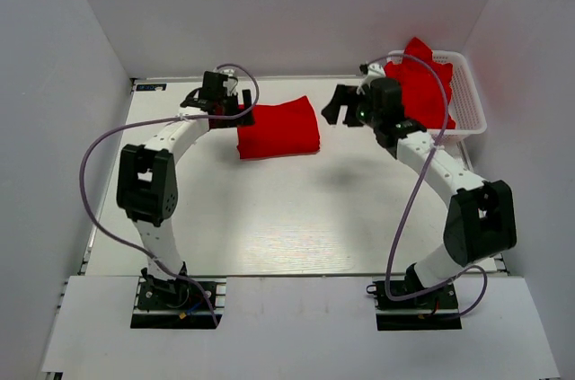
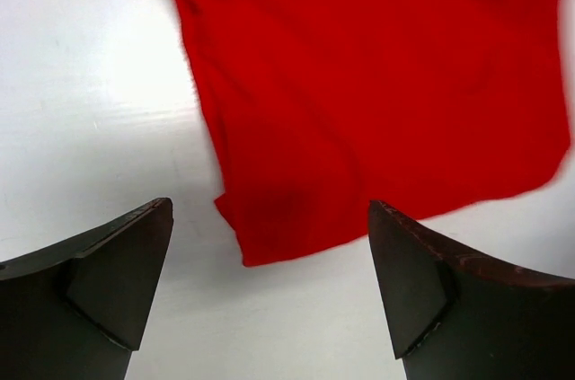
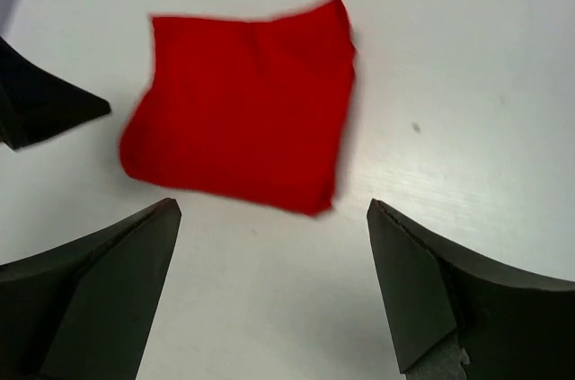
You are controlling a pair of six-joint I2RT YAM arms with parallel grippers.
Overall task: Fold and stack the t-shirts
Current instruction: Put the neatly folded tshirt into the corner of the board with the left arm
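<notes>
A folded red t-shirt (image 1: 278, 128) lies flat at the back middle of the table, also seen as the red t-shirt (image 2: 377, 92) in the left wrist view and the red t-shirt (image 3: 243, 101) in the right wrist view. More crumpled red t-shirts (image 1: 422, 83) fill the white basket (image 1: 472, 101) at the back right. My left gripper (image 1: 241, 110) hangs at the folded shirt's left edge, open and empty (image 2: 269, 281). My right gripper (image 1: 334, 106) hovers just right of that shirt, open and empty (image 3: 274, 286).
White walls close in the table on the left, back and right. The basket stands against the right wall behind the right arm. A purple cable loops off each arm. Bare white tabletop (image 1: 287, 218) lies between the folded shirt and the arm bases.
</notes>
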